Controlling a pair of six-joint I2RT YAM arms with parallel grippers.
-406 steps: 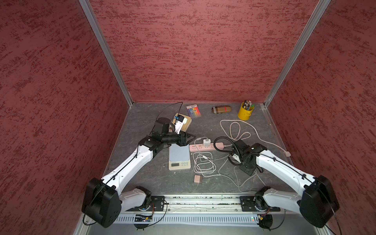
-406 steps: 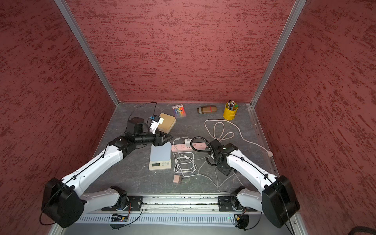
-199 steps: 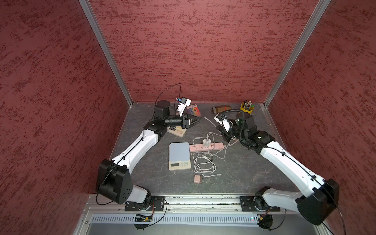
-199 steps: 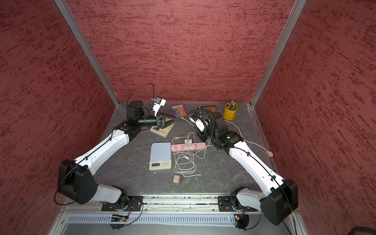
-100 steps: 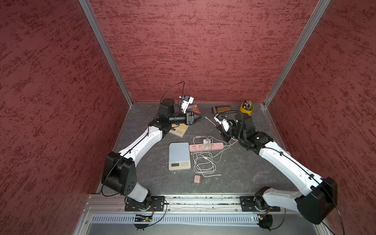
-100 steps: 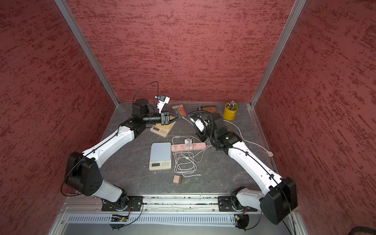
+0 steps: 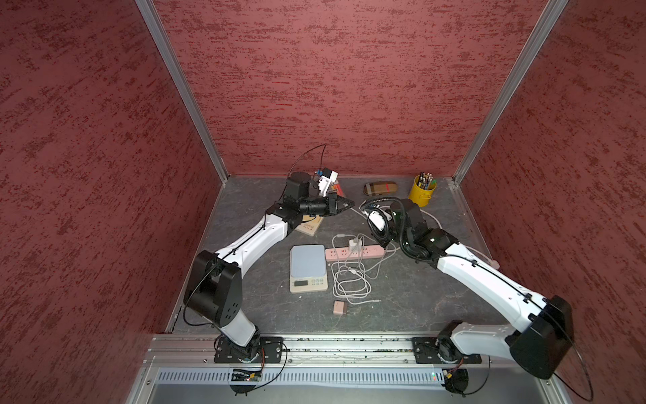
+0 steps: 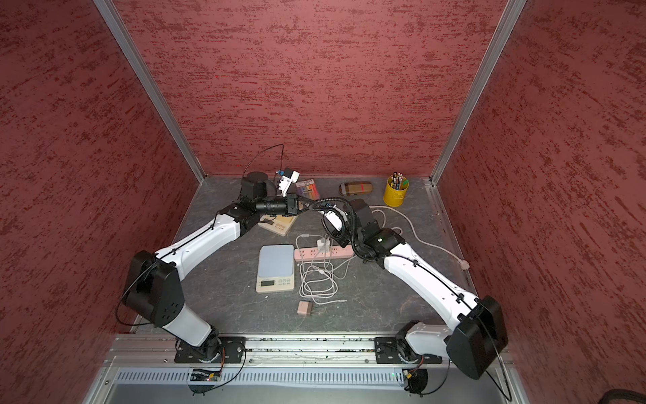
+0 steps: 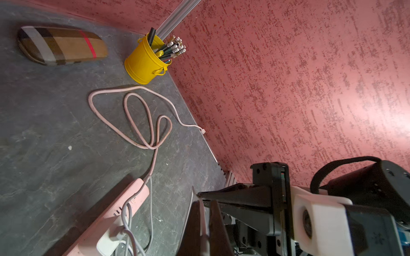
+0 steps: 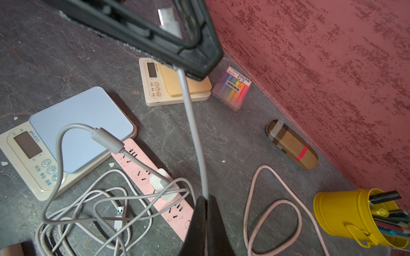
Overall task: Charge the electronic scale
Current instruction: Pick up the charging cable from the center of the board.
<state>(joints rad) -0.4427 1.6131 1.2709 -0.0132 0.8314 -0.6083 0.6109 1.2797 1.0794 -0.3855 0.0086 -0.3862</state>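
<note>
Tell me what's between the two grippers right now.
A stretch of grey-white charging cable runs from the left gripper to the right gripper, and both are shut on it. The right wrist view shows it.

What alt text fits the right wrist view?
The right hand pinches a grey cable that runs to the left hand, also shut on it. Beneath lie a blue-topped scale, a wooden-topped scale and a pink power strip with a white charger plugged in.
</note>
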